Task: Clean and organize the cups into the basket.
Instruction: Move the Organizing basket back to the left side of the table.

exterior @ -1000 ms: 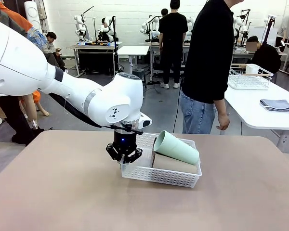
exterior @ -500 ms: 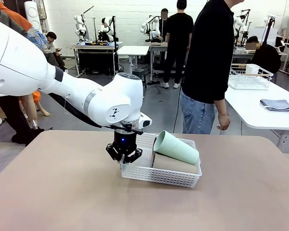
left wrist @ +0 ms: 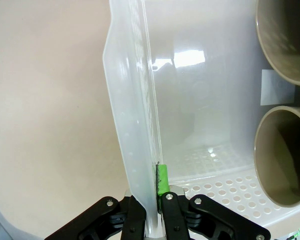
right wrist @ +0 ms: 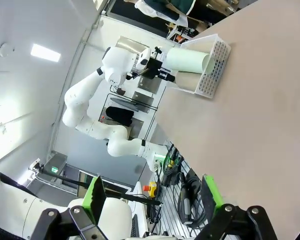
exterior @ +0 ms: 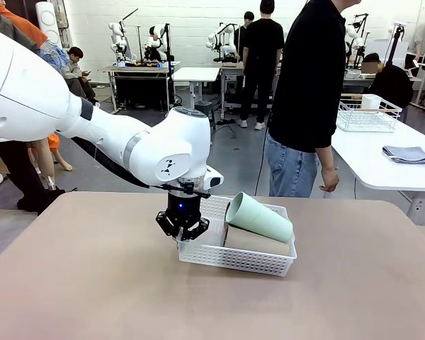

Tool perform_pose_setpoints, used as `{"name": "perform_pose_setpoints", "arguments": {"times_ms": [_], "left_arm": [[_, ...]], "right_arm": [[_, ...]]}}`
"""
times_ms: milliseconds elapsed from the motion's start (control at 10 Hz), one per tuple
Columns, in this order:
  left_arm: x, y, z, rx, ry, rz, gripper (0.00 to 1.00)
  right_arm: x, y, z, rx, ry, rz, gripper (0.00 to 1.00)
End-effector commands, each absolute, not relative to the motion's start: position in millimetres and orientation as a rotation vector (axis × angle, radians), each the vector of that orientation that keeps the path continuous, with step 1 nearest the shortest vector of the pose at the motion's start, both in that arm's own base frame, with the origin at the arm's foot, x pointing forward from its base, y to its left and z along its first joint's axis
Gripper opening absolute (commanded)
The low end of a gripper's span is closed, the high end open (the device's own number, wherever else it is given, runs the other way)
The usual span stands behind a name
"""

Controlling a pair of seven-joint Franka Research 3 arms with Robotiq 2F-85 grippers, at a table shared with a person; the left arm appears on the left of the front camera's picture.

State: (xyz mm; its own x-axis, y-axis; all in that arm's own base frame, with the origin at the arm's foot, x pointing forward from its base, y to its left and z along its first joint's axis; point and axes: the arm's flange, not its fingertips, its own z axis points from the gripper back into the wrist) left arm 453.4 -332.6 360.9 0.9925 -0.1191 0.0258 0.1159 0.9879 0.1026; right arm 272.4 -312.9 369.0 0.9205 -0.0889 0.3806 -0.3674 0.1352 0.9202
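Table (exterior: 92,283): tan top, bare around the basket. Basket (exterior: 234,258) sat near the table's middle. Inside it, 2 taupe cups (left wrist: 285,40) lay side by side on their sides, mouths toward the left wrist camera; the mint cup (exterior: 258,217) lay tilted on top of them, mouth up-left. All 3 cups appeared loaded, so loading judged done; remaining work seemed to be positioning the basket. Left gripper (exterior: 182,237) was clamped tight on the basket's left rim wall. Right gripper (right wrist: 152,200) stood fully spread, holding nothing, well away from the basket.
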Motion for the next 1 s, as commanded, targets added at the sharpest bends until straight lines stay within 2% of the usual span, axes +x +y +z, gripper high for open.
{"name": "perform_pose_setpoints", "arguments": {"times_ms": [0, 200, 500, 900], "left_arm": [[453, -333, 361, 0.101, -0.032, -0.118, 0.04], [472, -334, 413, 0.083, 0.072, -0.03, 0.04], [469, -158, 404, 0.007, 0.123, 0.14, 0.04], [470, -46, 378, -0.105, 0.158, 0.117, 0.04]], "right_arm": [[271, -308, 369, 1.424, -0.379, 0.188, 1.0], [271, -308, 369, 1.424, -0.379, 0.188, 1.0], [271, -308, 369, 1.424, -0.379, 0.188, 1.0], [271, -308, 369, 1.424, -0.379, 0.188, 1.0]]}}
